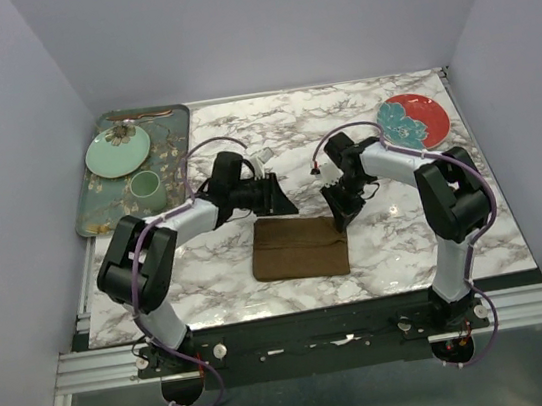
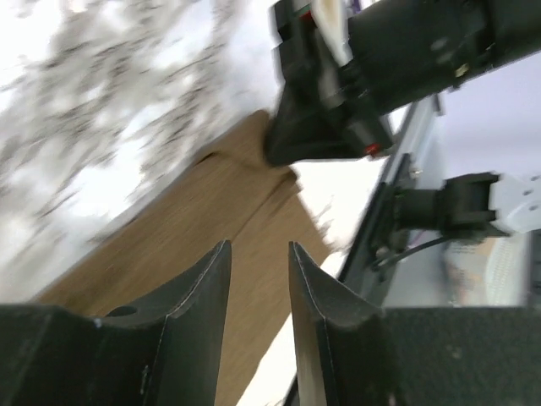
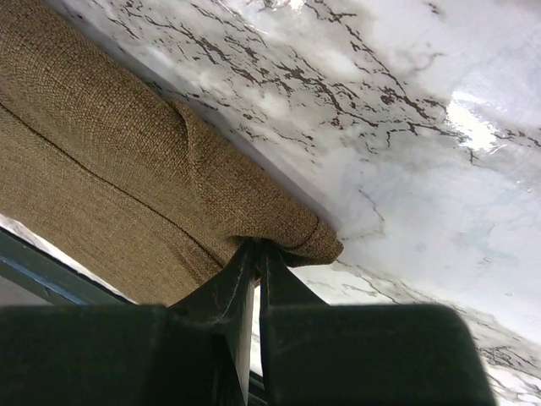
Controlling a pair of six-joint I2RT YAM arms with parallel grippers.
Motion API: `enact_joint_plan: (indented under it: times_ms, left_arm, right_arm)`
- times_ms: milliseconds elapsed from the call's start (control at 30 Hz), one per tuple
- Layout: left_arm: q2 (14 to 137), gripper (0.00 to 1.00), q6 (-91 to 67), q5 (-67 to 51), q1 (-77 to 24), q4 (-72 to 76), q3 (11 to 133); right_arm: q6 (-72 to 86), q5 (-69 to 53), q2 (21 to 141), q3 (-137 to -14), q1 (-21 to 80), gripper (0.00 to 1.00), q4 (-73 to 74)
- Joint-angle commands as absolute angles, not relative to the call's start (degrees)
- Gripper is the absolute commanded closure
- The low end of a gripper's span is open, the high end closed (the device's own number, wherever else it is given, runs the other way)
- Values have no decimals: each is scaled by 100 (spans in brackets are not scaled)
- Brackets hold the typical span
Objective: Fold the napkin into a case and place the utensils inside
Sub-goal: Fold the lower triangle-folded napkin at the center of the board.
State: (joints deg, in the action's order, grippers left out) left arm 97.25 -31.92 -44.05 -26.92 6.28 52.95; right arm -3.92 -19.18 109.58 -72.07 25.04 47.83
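The brown napkin [image 1: 297,247] lies folded into a rectangle on the marble table [image 1: 398,246], in front of both arms. My right gripper [image 3: 258,245] is shut on the folded edge at the napkin's [image 3: 127,169] far right corner. In the top view the right gripper [image 1: 341,215] sits at that corner. My left gripper [image 2: 259,245] hovers open just over the napkin [image 2: 186,211] with nothing between its fingers, near the middle of the napkin's far edge in the top view. A thin copper-brown utensil [image 1: 142,114] lies along the far edge of the tray.
A dark green floral tray [image 1: 96,212] at the far left holds a pale green plate [image 1: 117,151] and a green cup [image 1: 145,187]. A red plate with a teal pattern [image 1: 413,120] sits at the far right. Walls enclose the table on three sides.
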Motion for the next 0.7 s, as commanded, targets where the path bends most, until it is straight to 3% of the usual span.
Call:
enact_joint_plan:
  times_ms: [0,400,667]
  left_arm:
    - [10483,58,-4428,-4816,-3093,2140,5537]
    - [12014,60,-4860,-4763,-2805,2329,5344]
    - [11602,48,-5071,-5554,-2312,2988,4765]
  right_arm:
    - [-563,-1222,11241,-6873,2575,86,4333]
    - [-457,-1108,11285,-6847,2575,85,4271]
    - [-439,-1055,11355,-6961,2575,84,4342]
